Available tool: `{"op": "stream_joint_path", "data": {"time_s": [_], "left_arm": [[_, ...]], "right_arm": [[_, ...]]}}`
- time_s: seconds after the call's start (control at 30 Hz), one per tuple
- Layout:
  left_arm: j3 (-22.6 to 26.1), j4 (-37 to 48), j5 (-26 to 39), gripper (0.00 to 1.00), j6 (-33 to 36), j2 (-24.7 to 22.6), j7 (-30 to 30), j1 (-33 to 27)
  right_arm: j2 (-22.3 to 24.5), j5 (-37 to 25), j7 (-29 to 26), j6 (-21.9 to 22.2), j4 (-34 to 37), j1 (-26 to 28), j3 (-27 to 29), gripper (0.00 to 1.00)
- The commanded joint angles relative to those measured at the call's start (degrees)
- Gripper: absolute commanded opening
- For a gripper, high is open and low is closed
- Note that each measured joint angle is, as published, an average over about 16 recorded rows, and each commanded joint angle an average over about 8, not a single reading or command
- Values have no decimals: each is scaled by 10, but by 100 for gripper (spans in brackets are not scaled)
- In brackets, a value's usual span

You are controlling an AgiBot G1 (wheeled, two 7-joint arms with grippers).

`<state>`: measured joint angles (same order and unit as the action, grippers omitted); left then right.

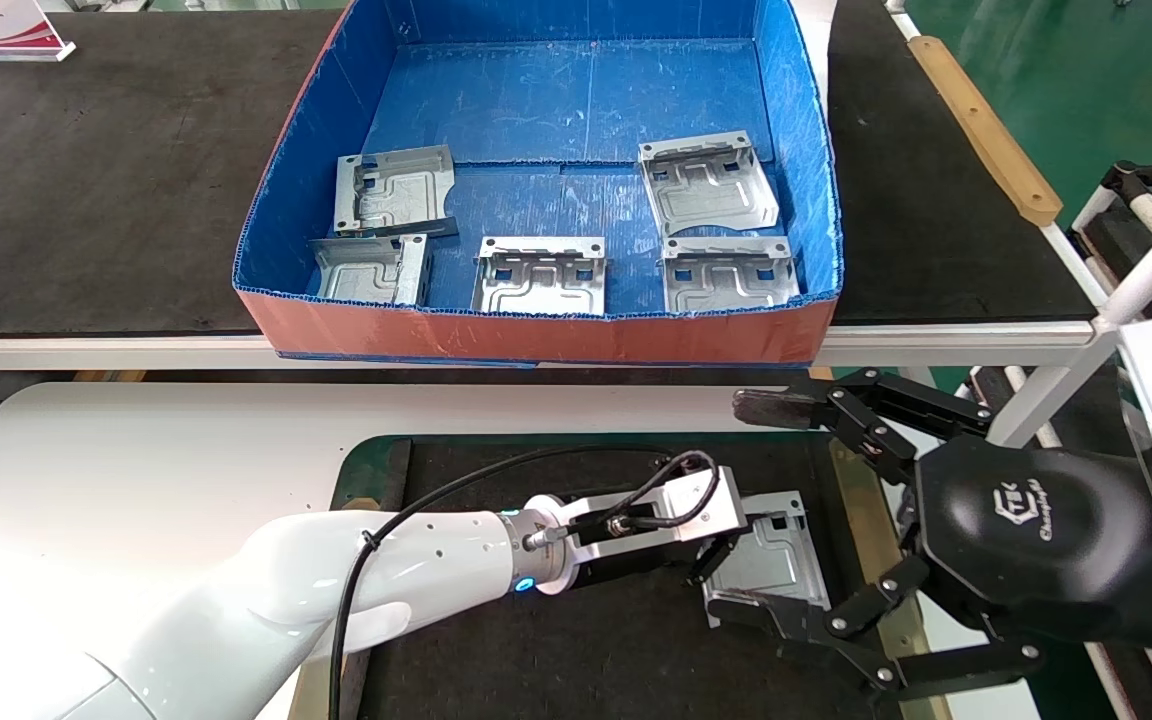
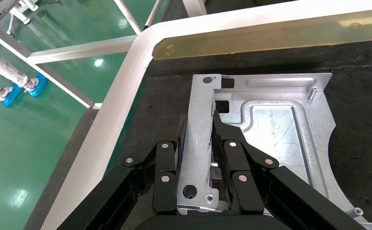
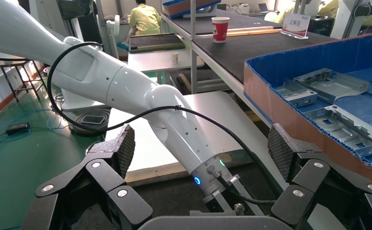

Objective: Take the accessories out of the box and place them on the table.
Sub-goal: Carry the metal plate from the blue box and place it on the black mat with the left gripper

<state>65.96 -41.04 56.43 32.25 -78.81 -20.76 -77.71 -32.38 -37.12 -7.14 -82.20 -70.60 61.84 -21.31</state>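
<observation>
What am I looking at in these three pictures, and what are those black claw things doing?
This is a two-armed robot. One picture looks down from its head; the other two come from cameras on its wrists. The left pincer is closed on the upright edge of a silver metal plate that lies on the dark mat of the white table. The right pincer hangs open just beside it, holding nothing. Behind, on a black bench, stands a box, blue inside, with five more plates like it, such as this one.
</observation>
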Motion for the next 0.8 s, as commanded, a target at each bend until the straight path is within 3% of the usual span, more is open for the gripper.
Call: {"op": "stream_joint_path", "data": {"time_s": [0.03,0.8], "left_arm": [[16,0,-15,0,-8,0,-4,-4],[108,-15,-129,0,-60,2,-19,-33]], "right_arm": [[0,0,0,0,0,0,0,100],[0,0,0,0,0,0,0,100]]}}
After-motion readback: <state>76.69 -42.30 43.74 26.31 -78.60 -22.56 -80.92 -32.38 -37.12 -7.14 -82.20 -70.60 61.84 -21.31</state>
